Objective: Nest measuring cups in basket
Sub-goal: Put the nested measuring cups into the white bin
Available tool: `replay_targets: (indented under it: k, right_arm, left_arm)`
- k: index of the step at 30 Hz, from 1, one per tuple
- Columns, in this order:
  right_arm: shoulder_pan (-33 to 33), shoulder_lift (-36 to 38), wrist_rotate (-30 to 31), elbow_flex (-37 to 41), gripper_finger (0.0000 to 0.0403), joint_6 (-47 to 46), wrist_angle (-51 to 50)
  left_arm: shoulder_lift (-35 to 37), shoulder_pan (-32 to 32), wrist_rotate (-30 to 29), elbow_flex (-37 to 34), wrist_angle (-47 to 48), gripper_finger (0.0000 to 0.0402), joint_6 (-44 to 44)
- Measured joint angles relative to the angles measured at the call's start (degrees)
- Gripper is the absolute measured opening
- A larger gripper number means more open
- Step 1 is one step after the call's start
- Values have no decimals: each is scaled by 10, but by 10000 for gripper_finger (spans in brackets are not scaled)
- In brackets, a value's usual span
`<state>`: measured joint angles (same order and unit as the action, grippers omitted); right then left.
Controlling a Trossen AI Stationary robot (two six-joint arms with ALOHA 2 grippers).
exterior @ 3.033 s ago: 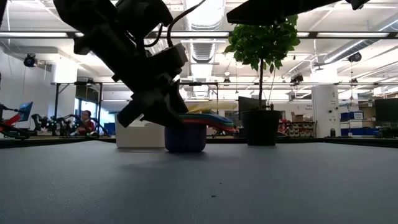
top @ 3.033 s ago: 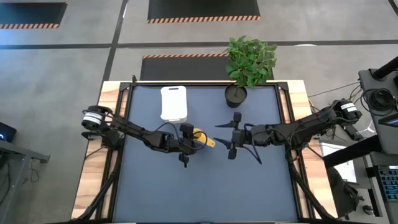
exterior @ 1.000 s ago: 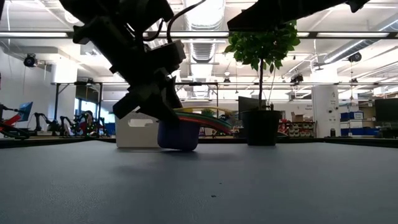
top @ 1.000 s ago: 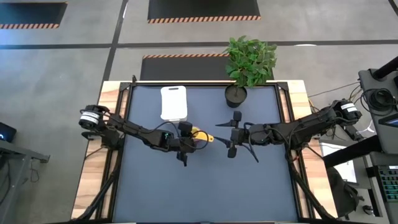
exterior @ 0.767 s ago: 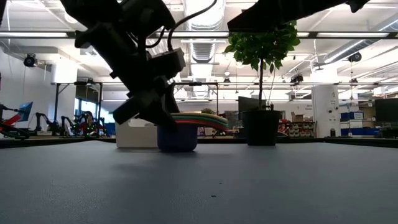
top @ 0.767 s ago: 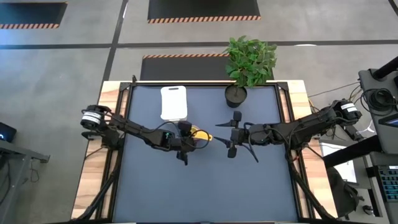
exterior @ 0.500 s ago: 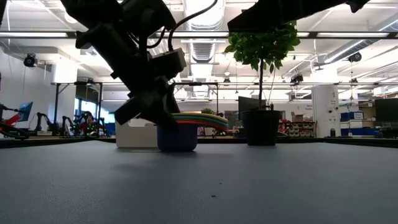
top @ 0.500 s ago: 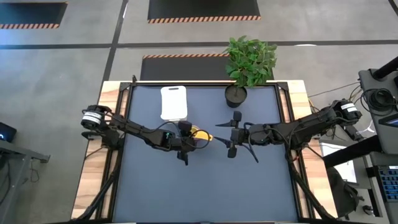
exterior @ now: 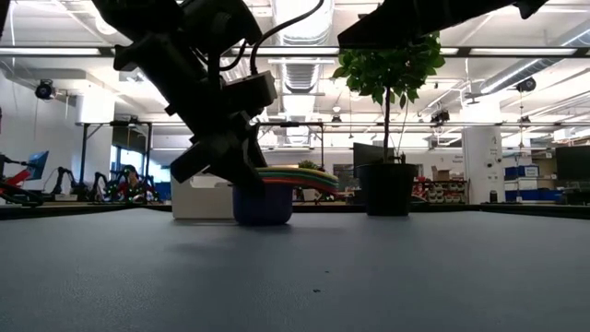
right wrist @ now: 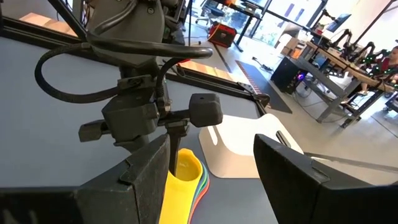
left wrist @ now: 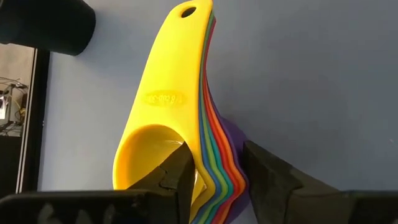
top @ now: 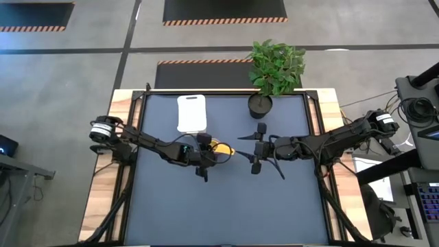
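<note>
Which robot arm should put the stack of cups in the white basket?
Probably the left. Its pincer already straddles the rim of the stacked measuring cups, near the basket. The right pincer hangs open, apart.

The left gripper (exterior: 241, 171) hid part of the measuring cups (exterior: 277, 189) in the low view. From above, only the yellow top cup could be made out.
</note>
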<state>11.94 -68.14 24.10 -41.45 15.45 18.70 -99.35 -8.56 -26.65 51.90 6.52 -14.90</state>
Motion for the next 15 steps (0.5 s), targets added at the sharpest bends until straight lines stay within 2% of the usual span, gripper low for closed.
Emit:
replay_targets:
  k: [15]
  right_arm:
    - [0,0,0,0,221,0,-2]
  left_arm:
    - [31,-4,17,3,5,102,-4]
